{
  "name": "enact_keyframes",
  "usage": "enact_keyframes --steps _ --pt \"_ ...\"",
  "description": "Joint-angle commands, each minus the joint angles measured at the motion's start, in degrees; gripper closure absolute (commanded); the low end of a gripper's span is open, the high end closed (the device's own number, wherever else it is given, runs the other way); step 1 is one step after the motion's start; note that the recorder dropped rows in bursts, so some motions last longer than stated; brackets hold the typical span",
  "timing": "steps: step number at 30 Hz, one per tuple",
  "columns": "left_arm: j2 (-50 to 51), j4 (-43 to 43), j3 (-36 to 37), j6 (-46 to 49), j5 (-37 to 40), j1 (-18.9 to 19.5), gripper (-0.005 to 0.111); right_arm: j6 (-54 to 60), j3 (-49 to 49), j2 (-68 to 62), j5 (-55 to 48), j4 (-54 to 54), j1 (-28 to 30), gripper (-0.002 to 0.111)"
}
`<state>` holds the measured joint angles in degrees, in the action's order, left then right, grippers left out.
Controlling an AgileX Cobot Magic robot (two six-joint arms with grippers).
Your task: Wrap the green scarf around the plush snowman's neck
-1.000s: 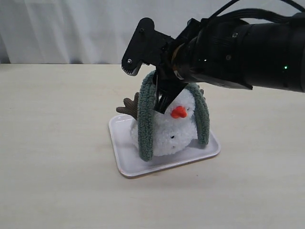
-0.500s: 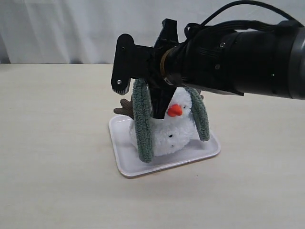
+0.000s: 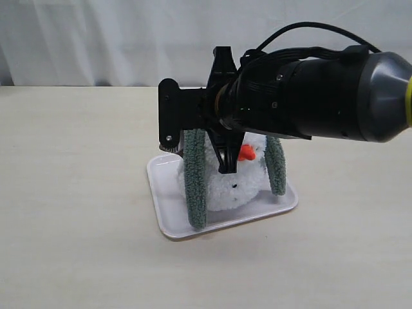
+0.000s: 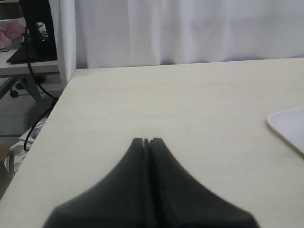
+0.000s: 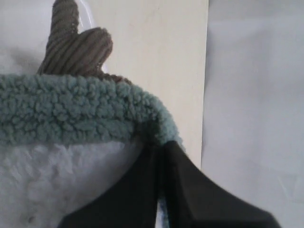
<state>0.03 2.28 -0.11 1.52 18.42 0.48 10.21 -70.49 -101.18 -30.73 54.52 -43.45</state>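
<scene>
right gripper (image 5: 160, 148) brought lower over plush snowman (image 3: 237, 188) | fingers clamped on green scarf (image 3: 195, 187) | left gripper (image 4: 146, 141) fingers held together

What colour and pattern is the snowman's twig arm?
Brown, with ribbed corduroy stripes; the twig arm shows best in the right wrist view.

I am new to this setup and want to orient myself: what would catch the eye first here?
The big black right arm reaches across the middle, over the plush snowman on a white tray. The green scarf hangs over the snowman, one end down each side. The right gripper looks closed on the scarf's edge.
</scene>
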Motion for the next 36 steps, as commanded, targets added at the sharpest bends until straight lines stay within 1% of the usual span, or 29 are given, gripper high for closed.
enact_keyframes --steps 1,5,7,8,13,15,17,25,29,31,32,33,36 --pt "0.0 0.0 0.1 -0.1 -0.8 -0.3 0.107 0.5 0.1 -0.2 -0.3 -2.1 0.0 0.104" --pt "0.0 0.0 0.1 -0.1 -0.8 -0.3 0.107 3.8 0.1 -0.2 -0.2 -5.8 0.0 0.104" --pt "0.0 0.0 0.1 -0.1 -0.8 -0.3 0.107 2.8 0.1 -0.2 -0.2 -5.7 0.0 0.102" --pt "0.0 0.0 0.1 -0.1 -0.8 -0.3 0.107 2.5 0.1 -0.2 -0.2 -5.7 0.0 0.1" --pt "0.0 0.0 0.1 -0.1 -0.8 -0.3 0.107 2.5 0.0 -0.2 -1.5 -5.7 0.0 0.075" --pt "0.0 0.0 0.1 -0.1 -0.8 -0.3 0.107 2.4 -0.2 0.1 -2.6 -5.7 0.0 0.067" --pt "0.0 0.0 0.1 -0.1 -0.8 -0.3 0.107 1.1 -0.2 0.8 -2.7 -5.7 0.0 0.065" --pt "0.0 0.0 0.1 -0.1 -0.8 -0.3 0.107 -4.7 -0.2 5.9 -2.5 -7.3 0.0 0.065" --pt "0.0 0.0 0.1 -0.1 -0.8 -0.3 0.107 -12.4 -0.2 8.6 0.0 -10.6 0.0 0.065" --pt "0.0 0.0 0.1 -0.1 -0.8 -0.3 0.107 -18.4 -0.2 9.4 1.0 -10.6 0.0 0.065" --pt "0.0 0.0 0.1 -0.1 -0.8 -0.3 0.107 -22.0 -0.7 9.4 0.9 -10.7 0.0 0.066" --pt "0.0 0.0 0.1 -0.1 -0.8 -0.3 0.107 -25.1 -1.6 9.2 -0.2 -11.5 0.0 0.071" --pt "0.0 0.0 0.1 -0.1 -0.8 -0.3 0.107 -27.4 -5.7 7.2 -4.1 -17.7 0.0 0.09"
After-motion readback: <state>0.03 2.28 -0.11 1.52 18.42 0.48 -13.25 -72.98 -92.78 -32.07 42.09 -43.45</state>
